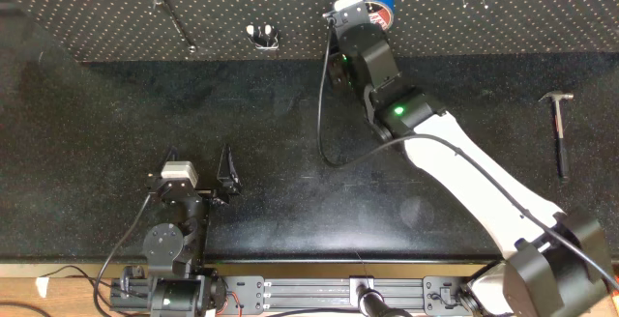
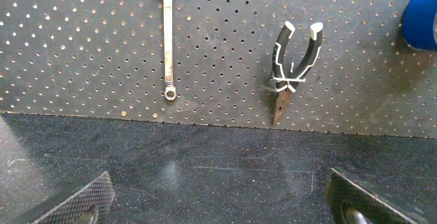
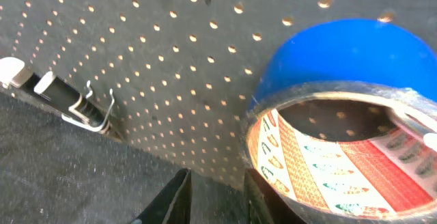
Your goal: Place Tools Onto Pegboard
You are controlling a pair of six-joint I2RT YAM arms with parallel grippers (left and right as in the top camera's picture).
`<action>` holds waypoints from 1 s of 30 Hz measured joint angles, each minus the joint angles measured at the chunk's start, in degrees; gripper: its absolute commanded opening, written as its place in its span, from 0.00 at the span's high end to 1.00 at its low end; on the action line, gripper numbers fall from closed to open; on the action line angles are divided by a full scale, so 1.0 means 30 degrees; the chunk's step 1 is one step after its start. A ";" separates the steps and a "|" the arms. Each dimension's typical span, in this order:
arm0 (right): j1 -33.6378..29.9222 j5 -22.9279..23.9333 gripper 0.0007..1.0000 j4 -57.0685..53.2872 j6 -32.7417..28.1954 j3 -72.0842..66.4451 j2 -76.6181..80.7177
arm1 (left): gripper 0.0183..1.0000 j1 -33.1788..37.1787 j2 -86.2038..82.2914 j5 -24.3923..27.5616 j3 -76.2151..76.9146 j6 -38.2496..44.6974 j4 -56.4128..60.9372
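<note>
- Right arm stretches far to the pegboard [image 1: 97, 8]; right gripper [image 3: 218, 200] has its fingers slightly apart at the tape roll [image 3: 341, 60], which sits against the board.
- Left gripper [image 2: 218, 197] sits low and near, fingers wide apart.
- Hammer [image 1: 559, 133] lies by the table's right edge.

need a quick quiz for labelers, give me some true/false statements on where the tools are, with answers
1. The hammer hangs on the pegboard. False: it lies on the table, on the right arm's side.
2. The pliers hang on the pegboard with handles up. True.
3. The left gripper is open and holds nothing. True.
4. The wrench lies flat on the table. False: it hangs on the pegboard, beside the pliers.
5. The blue tape is up at the pegboard, close to the right gripper. True.
</note>
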 measured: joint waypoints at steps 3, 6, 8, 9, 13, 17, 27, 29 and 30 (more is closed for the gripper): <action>0.0007 -0.0379 0.09 -0.4561 -0.0015 0.0168 -0.1778 | 0.00 0.0000 0.0000 0.0000 0.0000 0.0000 0.0000; -0.0226 -0.0597 0.01 -1.0819 0.0415 0.0204 -0.4284 | 0.00 0.0000 0.0000 0.0007 0.0000 0.0000 0.0000; -0.1741 -0.0736 0.01 -1.4724 0.1377 0.0233 -0.5792 | 0.00 0.0000 0.0000 0.0007 0.0000 0.0000 0.0000; -0.2535 -0.0794 0.01 -1.6487 0.1647 0.0197 -0.6266 | 0.00 0.0000 0.0000 0.0007 0.0000 -0.0007 0.0000; -0.7111 -0.0954 0.01 -2.0983 0.2084 0.0124 -0.7941 | 0.00 0.0000 0.0000 0.0007 0.0000 0.0000 0.0000; -1.2247 -0.0882 0.01 -2.2418 0.1333 0.0124 -0.8480 | 0.00 0.0000 0.0000 0.0007 0.0000 0.0000 0.0000; -1.7690 -0.1173 0.01 -1.9526 -0.8247 -0.1923 -0.7118 | 0.00 0.0000 0.0000 0.0015 0.0000 0.0000 0.0000; -1.9096 -0.1603 0.01 -1.8017 -0.9326 -0.3366 -0.5450 | 0.00 0.0000 -0.0007 0.0007 0.0000 -0.0007 0.0000; -1.9708 -0.1887 0.01 -1.7529 -0.9836 -0.3847 -0.4721 | 0.00 0.0000 -0.0015 0.0015 0.0000 -0.0007 0.0000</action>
